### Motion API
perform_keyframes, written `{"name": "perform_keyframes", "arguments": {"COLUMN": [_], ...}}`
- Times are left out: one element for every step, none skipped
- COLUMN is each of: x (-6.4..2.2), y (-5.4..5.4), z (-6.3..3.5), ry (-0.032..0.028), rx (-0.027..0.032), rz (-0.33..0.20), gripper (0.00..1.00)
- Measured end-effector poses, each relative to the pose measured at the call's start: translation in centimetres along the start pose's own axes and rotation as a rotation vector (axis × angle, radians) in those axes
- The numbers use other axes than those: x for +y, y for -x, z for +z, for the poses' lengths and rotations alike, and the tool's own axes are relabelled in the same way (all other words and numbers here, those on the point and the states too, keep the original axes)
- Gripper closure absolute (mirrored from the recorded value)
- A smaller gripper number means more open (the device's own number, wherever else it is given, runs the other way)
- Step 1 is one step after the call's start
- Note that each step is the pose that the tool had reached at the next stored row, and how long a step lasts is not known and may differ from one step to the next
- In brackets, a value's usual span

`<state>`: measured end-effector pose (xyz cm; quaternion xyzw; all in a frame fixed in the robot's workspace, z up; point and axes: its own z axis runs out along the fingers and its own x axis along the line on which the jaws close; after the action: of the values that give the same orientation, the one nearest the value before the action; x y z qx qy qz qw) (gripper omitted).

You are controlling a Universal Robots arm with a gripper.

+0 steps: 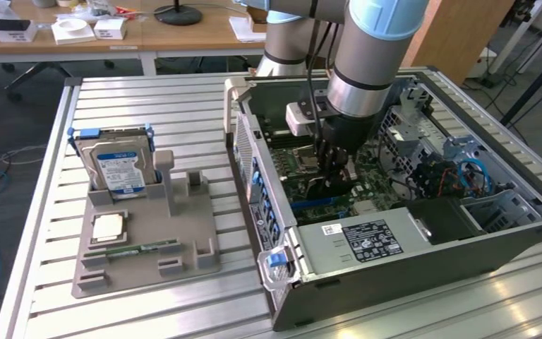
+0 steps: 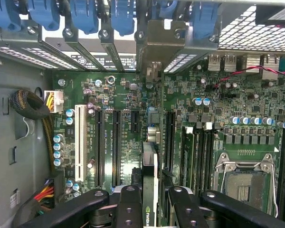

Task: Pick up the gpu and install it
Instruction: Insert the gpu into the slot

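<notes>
The slatted metal table [image 1: 158, 106] carried an open computer case [image 1: 412, 279] directly beneath the gripper [image 1: 332, 166]. A grey parts holder [image 1: 139, 272] lay well apart from it, toward the exterior view's left.

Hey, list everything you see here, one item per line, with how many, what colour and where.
computer case: one, grey, open-sided, on the table at the exterior view's right
motherboard: one, green, inside the case
gpu: one, dark, edge-on over the motherboard slots
hard drive: one, silver with blue label, upright in the tray
square chip: one, silver, flat on the tray
memory stick: one, green, lying on the tray
tray: one, grey, on the table at the exterior view's left
table: one, silver slats, under everything
arm: one, grey and light blue, reaching into the case
claw: one, black, closed on the gpu
</notes>
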<state>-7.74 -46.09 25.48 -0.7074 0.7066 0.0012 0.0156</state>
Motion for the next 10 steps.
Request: {"name": "perform_keyframes", "arguments": {"x": [0.00, 0.00, 0.00, 0.00, 0.00, 0.00, 0.00, 0.01, 0.01, 0.03], "y": [0.00, 0.00, 0.00, 0.00, 0.00, 0.00, 0.00, 0.00, 0.00, 0.00], "z": [0.00, 0.00, 0.00, 0.00, 0.00, 0.00, 0.00, 0.00, 0.00, 0.00], "ry": [0.0000, 0.0000, 0.0000, 0.0000, 0.0000, 0.0000, 0.0000, 0.0000, 0.0000, 0.0000], "rx": [0.0000, 0.0000, 0.0000, 0.0000, 0.0000, 0.0000, 0.0000, 0.0000, 0.0000, 0.0001], "rz": [0.000, 0.000, 0.000, 0.000, 0.000, 0.000, 0.000, 0.000, 0.000, 0.000], "gripper": [0.74, 0.74, 0.74, 0.74, 0.74, 0.74, 0.74, 0.74, 0.74, 0.74]}}
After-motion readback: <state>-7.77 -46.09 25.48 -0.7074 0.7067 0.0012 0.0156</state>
